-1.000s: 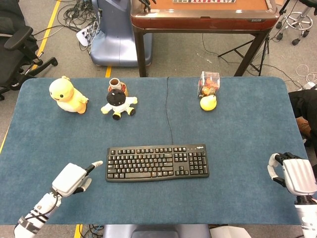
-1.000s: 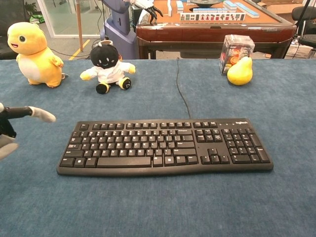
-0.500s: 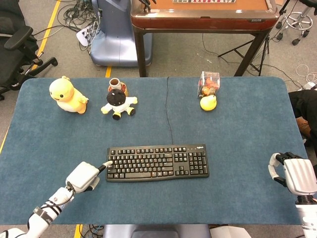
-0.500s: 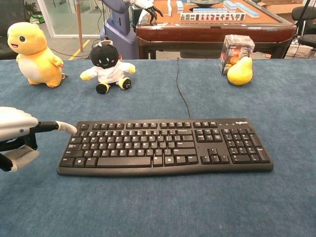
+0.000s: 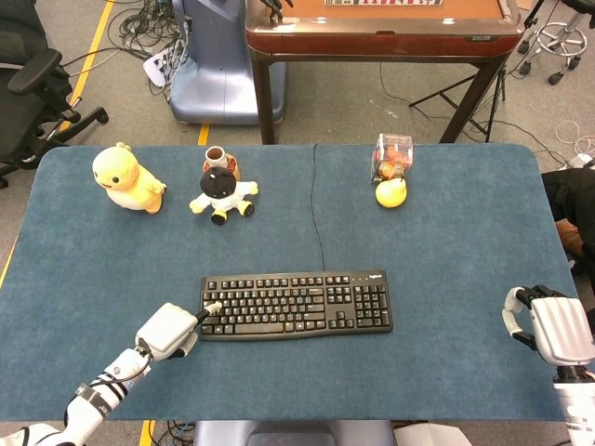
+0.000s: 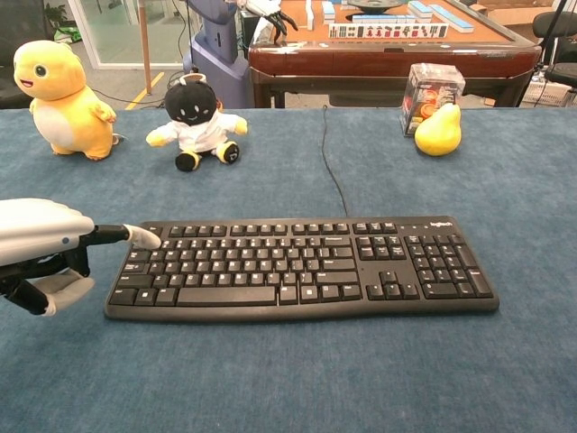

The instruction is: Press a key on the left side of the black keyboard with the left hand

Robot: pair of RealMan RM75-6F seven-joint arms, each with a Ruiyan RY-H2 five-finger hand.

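The black keyboard [image 5: 296, 305] [image 6: 302, 267] lies at the middle of the blue table, its cable running away to the far edge. My left hand [image 5: 168, 330] [image 6: 41, 244] sits just off the keyboard's left end. One finger [image 6: 135, 236] points out straight and the rest are curled in. Its white fingertip [image 5: 212, 307] lies over the upper-left keys; I cannot tell whether it touches them. My right hand [image 5: 554, 327] rests at the table's right edge, far from the keyboard, holding nothing.
At the back left stand a yellow duck plush [image 5: 125, 177] [image 6: 61, 97] and a small black-headed doll [image 5: 222, 193] [image 6: 196, 122]. A yellow pear [image 5: 391, 192] [image 6: 439, 131] and a clear box [image 5: 393, 156] are at the back right. A brown table [image 5: 383, 28] stands beyond.
My left hand has moved right, from beside the keyboard until its pointing finger reaches over the left-end keys. The right hand has stayed put.
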